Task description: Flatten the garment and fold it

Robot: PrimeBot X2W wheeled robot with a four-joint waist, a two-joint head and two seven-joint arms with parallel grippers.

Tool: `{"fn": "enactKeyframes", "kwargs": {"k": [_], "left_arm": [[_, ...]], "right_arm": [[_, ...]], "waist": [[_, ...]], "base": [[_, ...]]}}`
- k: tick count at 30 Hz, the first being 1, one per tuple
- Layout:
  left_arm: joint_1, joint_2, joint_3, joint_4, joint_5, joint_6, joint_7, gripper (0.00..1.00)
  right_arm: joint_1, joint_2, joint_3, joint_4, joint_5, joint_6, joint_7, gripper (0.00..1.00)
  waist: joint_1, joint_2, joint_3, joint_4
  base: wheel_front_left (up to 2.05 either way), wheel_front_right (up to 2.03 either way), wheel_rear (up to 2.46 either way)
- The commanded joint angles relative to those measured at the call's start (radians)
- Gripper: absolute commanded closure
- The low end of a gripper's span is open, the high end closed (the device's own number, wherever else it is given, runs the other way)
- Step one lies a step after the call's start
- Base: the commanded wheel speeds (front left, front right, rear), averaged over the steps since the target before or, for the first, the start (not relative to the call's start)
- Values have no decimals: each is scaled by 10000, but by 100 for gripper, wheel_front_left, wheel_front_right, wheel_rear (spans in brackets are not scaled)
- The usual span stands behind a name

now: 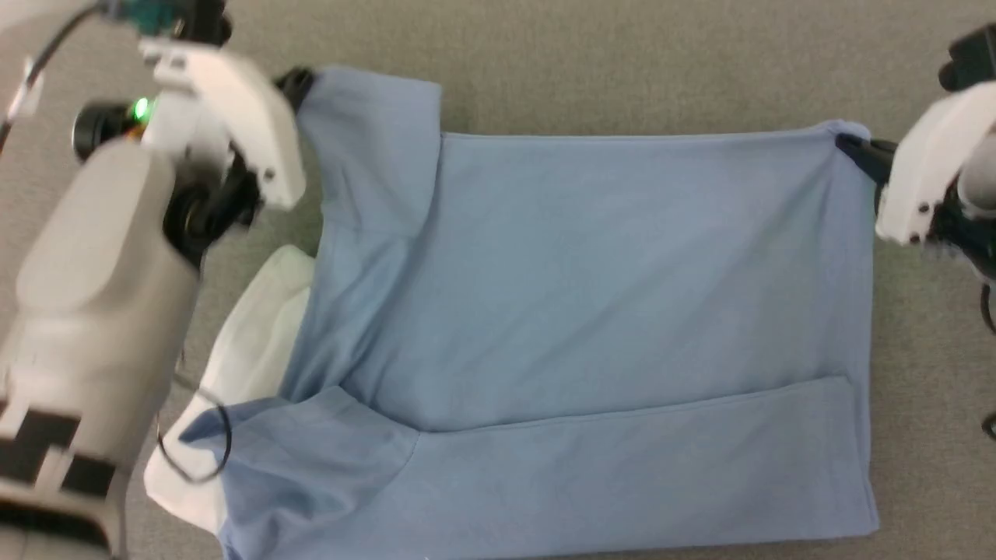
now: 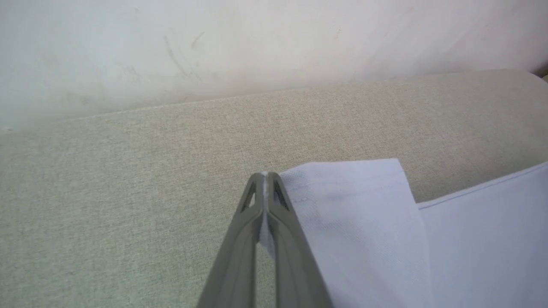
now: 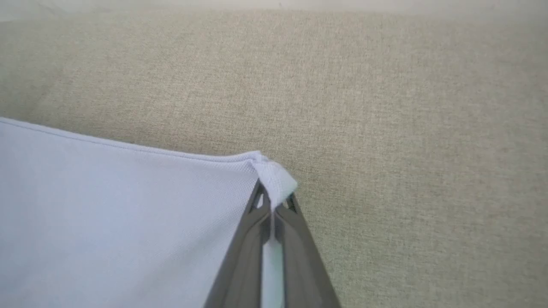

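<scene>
Lying flat, the garment [image 1: 607, 272] has its near side folded — left hand [image 2: 266, 175] and right hand [image 3: 274, 201] pinch its far corners, probably for the opposite fold.

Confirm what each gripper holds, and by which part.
Both are shut on the light blue short-sleeved shirt: the left gripper on the far sleeve's cuff corner, the right gripper on the far hem corner.

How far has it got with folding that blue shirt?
Done: the garment lies spread fairly flat on the grey surface, and its near strip looks already folded over. In hand: the left jaws are shut on the far sleeve, the right jaws on the far hem corner. Left: probably folding that far side over, then folding it across.
</scene>
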State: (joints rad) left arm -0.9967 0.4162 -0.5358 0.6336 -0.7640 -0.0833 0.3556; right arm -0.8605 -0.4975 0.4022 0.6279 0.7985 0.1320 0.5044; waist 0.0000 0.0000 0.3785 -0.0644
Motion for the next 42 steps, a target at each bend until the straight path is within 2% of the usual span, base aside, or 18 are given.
{"fn": "enactKeyframes", "kwargs": {"k": [1,4,11,15,19,22,23,24,25,26,30,37,42], "left_arm": [[273,78,69,-59,-76,59,-106,100],[1505,381,599,-901,-527,197,-900,100],[5133,1027,1371,-3651,-1126,1063,-2172,100],[7122,1143,1534,-4966,-1368,1631,-2550,100],[8521,1105,1452,-5624,-1491,2080,-2666,100],[9093,974,1312,-5723,-1592,2197,-2676,100],[9237,929,1261,-5750,-1624,2220,-2666,100],[9344,847,1258,-5782,-1670,2219,-2750,84],[9426,790,1282,-5826,-1619,2219,-2967,28],[9516,720,1299,-5820,-1586,2209,-3175,0],[9702,593,1309,-5386,-1253,2129,-3996,0],[9874,424,1732,-5531,-256,2713,-5769,0],[9732,315,2138,-6116,943,3052,-6141,0]], "right_arm": [[222,-75,-16,-50,-59,-13,-111,100],[1051,-311,-97,-602,-51,-13,-691,100],[3604,-686,-613,-2019,64,-13,-1401,100],[5052,-466,-1056,-2495,92,-13,-1525,100],[6143,-125,-1594,-2578,-100,-13,-1723,100],[6832,234,-2013,-2570,-341,-13,-1824,100],[7034,368,-2166,-2594,-394,-13,-1847,80],[7232,471,-2277,-2609,-512,-13,-1842,53],[7412,567,-2348,-2651,-646,-13,-1815,4],[7570,663,-2425,-2735,-780,-13,-1832,0],[8215,986,-2691,-3359,-1210,-13,-1861,0],[9559,1206,-3656,-5609,-2193,-13,-1958,0],[9779,1531,-4864,-6767,-2462,-13,-1484,0]], "waist": [[0,0,-708,108],[0,0,-1219,156],[0,0,-1913,328],[0,0,-2058,398],[0,0,-2161,444],[0,0,-2230,471],[0,0,-2247,466],[0,0,-2281,446],[0,0,-2306,412],[0,0,-2330,382],[0,0,-2452,254],[0,0,-2827,262],[0,0,-2993,409]], "base": [[0,0,0],[0,0,0],[0,0,0],[0,0,0],[0,0,0],[0,0,0],[0,0,0],[0,0,0],[0,0,0],[0,0,0],[0,0,0],[0,0,0],[0,0,0]]}}
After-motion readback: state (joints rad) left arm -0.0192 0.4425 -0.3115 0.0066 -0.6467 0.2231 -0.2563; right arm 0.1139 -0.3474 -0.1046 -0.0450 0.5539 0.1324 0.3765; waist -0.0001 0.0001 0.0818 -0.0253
